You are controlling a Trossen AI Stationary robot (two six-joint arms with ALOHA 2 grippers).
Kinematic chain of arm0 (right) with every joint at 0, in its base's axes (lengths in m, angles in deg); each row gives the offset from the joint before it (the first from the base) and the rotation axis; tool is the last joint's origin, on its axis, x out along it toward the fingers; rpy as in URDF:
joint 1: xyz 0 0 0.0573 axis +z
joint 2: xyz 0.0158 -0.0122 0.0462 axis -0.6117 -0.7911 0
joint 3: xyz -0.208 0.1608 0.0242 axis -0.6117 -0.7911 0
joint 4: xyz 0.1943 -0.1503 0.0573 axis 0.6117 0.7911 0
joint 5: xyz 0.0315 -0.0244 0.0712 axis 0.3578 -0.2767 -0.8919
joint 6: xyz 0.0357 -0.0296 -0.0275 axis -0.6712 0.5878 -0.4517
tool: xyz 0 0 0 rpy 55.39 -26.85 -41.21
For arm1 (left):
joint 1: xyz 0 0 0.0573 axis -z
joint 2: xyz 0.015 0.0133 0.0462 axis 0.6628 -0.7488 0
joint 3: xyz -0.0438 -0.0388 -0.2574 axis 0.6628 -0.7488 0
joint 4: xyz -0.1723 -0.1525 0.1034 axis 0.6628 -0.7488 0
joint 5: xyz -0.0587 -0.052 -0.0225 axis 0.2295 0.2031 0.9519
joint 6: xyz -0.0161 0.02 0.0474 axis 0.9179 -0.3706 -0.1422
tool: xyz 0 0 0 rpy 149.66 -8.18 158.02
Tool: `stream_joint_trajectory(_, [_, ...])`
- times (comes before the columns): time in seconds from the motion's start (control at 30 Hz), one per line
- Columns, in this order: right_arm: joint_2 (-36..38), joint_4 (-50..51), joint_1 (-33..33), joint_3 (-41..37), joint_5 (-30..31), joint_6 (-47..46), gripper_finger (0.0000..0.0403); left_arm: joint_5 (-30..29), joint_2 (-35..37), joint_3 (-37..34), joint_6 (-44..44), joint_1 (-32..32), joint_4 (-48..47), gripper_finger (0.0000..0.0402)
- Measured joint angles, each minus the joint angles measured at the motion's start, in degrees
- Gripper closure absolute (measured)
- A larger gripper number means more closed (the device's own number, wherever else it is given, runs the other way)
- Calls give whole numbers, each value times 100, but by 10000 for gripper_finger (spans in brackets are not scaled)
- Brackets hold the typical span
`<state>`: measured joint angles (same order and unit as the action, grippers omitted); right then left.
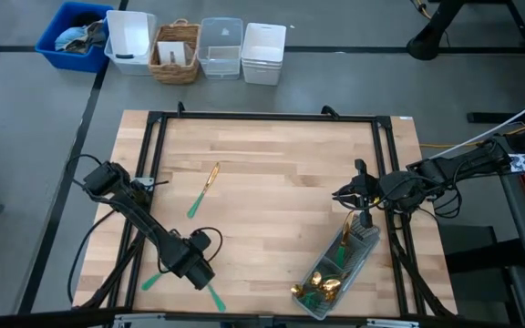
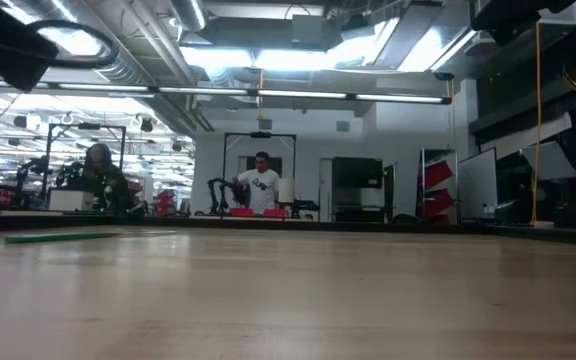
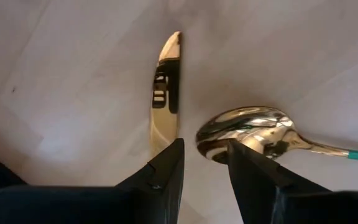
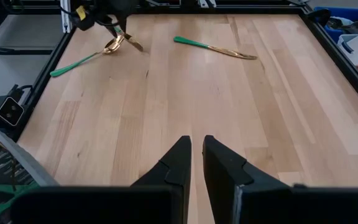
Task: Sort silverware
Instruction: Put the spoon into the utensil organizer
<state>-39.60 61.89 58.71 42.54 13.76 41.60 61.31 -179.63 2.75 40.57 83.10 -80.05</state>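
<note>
My left gripper (image 1: 199, 269) (image 3: 205, 165) points down at the table's near left, narrowly open. One finger (image 3: 163, 171) stands over the base of a gold knife blade (image 3: 166, 93). The other finger (image 3: 253, 174) stands before a gold spoon bowl (image 3: 247, 134). Their teal handles (image 1: 153, 281) (image 1: 215, 296) lie flat on the wood. Another teal-handled knife (image 1: 203, 191) (image 4: 216, 48) lies mid-table. My right gripper (image 1: 365, 219) (image 4: 196, 146) is slightly open and hovers over the far end of the clear tray (image 1: 358, 251), which holds several gold pieces (image 1: 322, 290). My left gripper comes from above, pointing down, with its fingers on either side of the gap between knife and spoon bowl. I cannot tell whether either finger touches them, since the fingers themselves hide the spot.
A black frame (image 1: 153, 164) runs round the wooden table. Beyond the far edge stand a blue bin (image 1: 76, 36), white bins (image 1: 130, 41) (image 1: 262, 53), a wicker basket (image 1: 176, 50) and a clear box (image 1: 221, 46). People stand far off in the room.
</note>
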Motion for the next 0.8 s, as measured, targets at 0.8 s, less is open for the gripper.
stream_joint_trajectory(0.8, [-2,-8,0,0,-2,0,359,2,0,-713,-399,10,1602,288])
